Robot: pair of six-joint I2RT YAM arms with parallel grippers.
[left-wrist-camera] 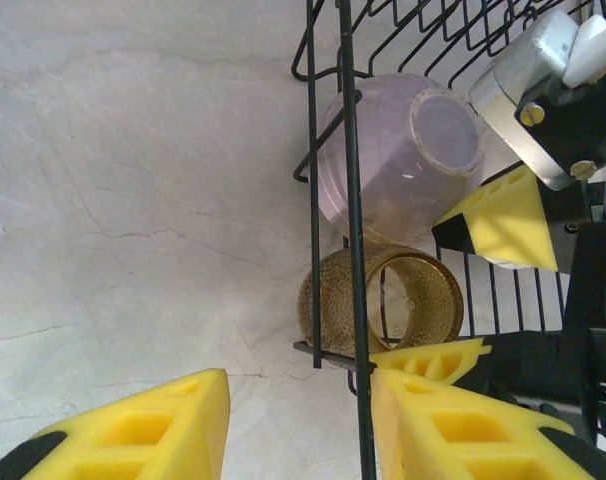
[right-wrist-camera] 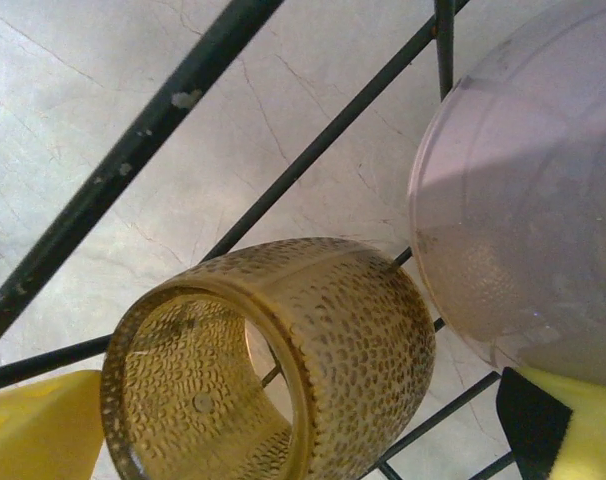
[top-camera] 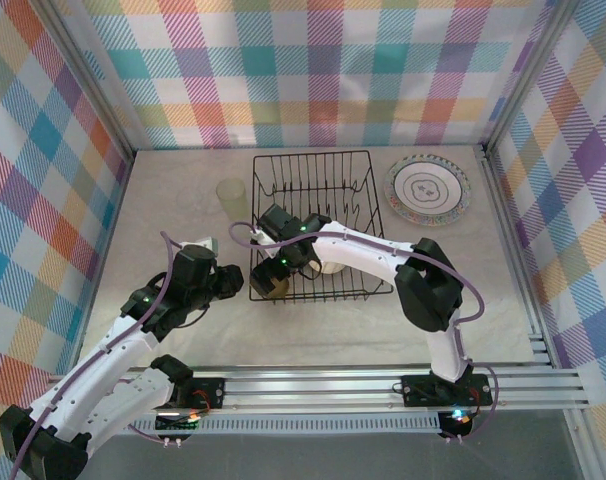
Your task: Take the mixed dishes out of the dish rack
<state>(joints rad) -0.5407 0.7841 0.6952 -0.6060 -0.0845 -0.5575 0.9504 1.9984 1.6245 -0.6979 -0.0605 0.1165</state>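
Straddling the amber cup (left-wrist-camera: pixel 383 300) lying in the rack's (top-camera: pixel 313 157) 7 o'clock corner, right gripper (left-wrist-camera: pixel 413 290) has jaws wide open; left gripper (left-wrist-camera: pixel 301 400) hangs part-open just outside at 8 o'clock.

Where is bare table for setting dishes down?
Free: the table strip in front of the dish rack; also the right side, nearer than the ringed plate. Crowded: the rack's front-left corner, around the amber cup.

Top camera looks down from behind; both wrist cameras hover close at the seven-o'clock corner of the dish rack (top-camera: pixel 313 154) (sharing the amber cup (right-wrist-camera: pixel 343 340)).
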